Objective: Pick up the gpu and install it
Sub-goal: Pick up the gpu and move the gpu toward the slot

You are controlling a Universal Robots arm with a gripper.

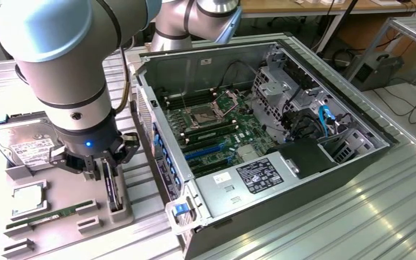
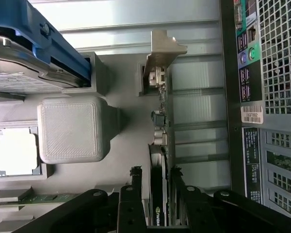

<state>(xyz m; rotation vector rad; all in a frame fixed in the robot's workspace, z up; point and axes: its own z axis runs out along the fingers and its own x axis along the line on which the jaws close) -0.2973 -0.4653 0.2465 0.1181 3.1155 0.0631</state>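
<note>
My pincer: my gripper (image 1: pixel 101 169) is low over the gray holder (image 1: pixel 119 218) that sits at the exterior view's left, beside the open computer case (image 1: pixel 287 216).
Jaws: parted, with one finger (image 2: pixel 136 187) on each side of the card. A sliver of holder shows between that finger and the card, so I judge that I am not clamped on it yet.
The gpu (image 2: pixel 161 121): it stands on its long edge in its slot of the holder, and its silver bracket (image 2: pixel 160 53) is at the end far from my fingers.
Neighbours on the holder: the hard drive (image 1: pixel 27 146), the processor (image 1: pixel 27 199) and the green memory stick (image 1: pixel 49 214) lie in their own seats, apart from my fingers.
Case: its side is open, and the blue expansion slots (image 1: pixel 204 151) on the board look bare (as far as I can see from the exterior view).
Done: I am lined up astride the card.
Left: the grasp, the lift, the carry to the case and the seating; by my reckoning nearly the whole task.
</note>
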